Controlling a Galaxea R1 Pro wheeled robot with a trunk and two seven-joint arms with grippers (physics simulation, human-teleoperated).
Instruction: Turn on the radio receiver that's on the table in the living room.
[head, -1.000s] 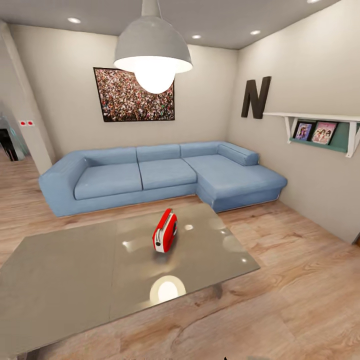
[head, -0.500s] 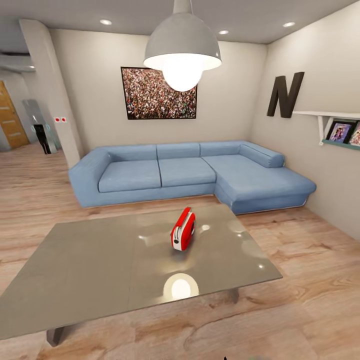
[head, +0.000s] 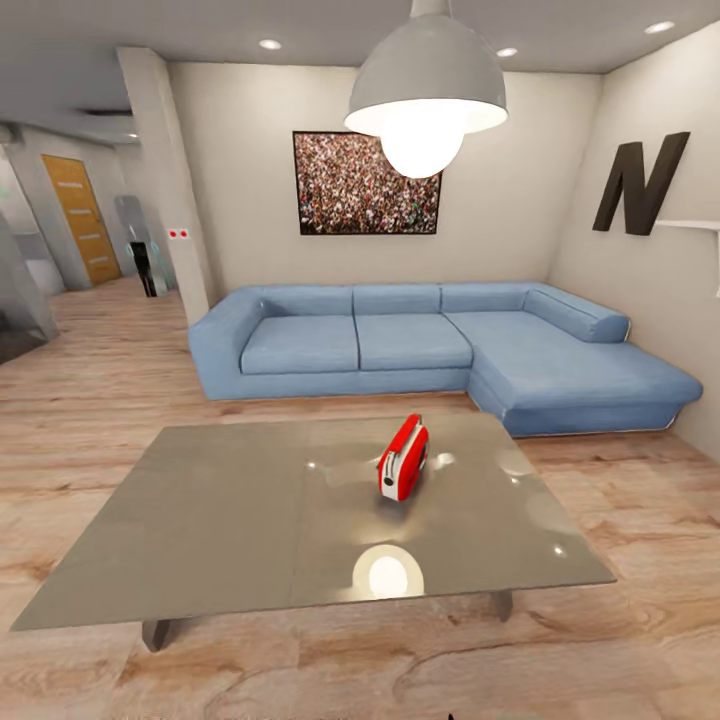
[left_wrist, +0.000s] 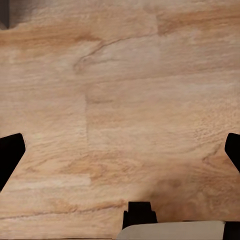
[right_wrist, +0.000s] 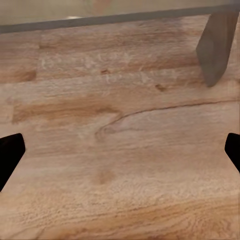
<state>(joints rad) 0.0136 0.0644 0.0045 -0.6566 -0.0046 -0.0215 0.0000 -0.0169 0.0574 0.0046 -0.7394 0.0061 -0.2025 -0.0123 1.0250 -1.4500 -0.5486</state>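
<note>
Living room with blue sofa (head: 440, 345) at centre frame; the red radio receiver (head: 403, 459) stands on the glossy grey table (head: 220, 520) (right of middle). Both grippers' fingers spread wide over plank floor (left_wrist: 125, 100).

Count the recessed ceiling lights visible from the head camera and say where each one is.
3. One ceiling light sits left of the pendant lamp, one just right of it near the back wall, and one far right. The lamp's shade may hide others.
</note>
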